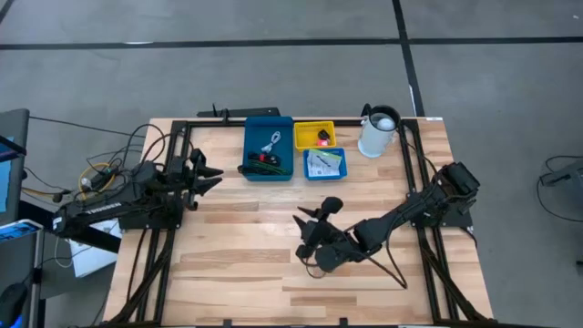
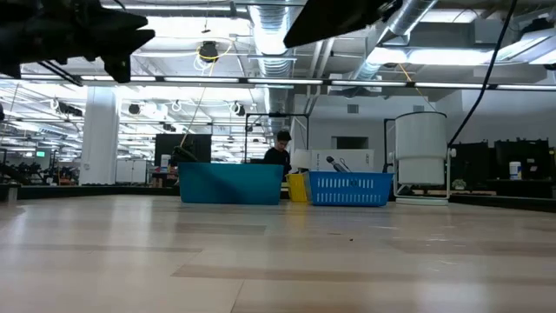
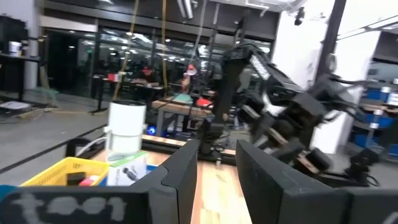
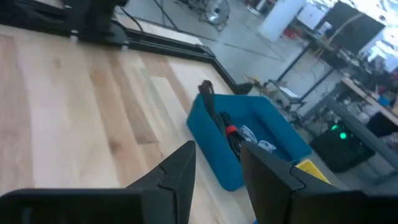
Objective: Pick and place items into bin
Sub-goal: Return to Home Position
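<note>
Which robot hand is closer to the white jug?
Right. The right gripper hovers over the middle of the table, in front of the white jug at the back right corner. The left gripper is far off to the left, beyond the dark blue bin.

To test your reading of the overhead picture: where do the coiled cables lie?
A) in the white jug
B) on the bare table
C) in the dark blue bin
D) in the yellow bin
C: the high view shows the cables lying inside the dark blue bin.
</note>
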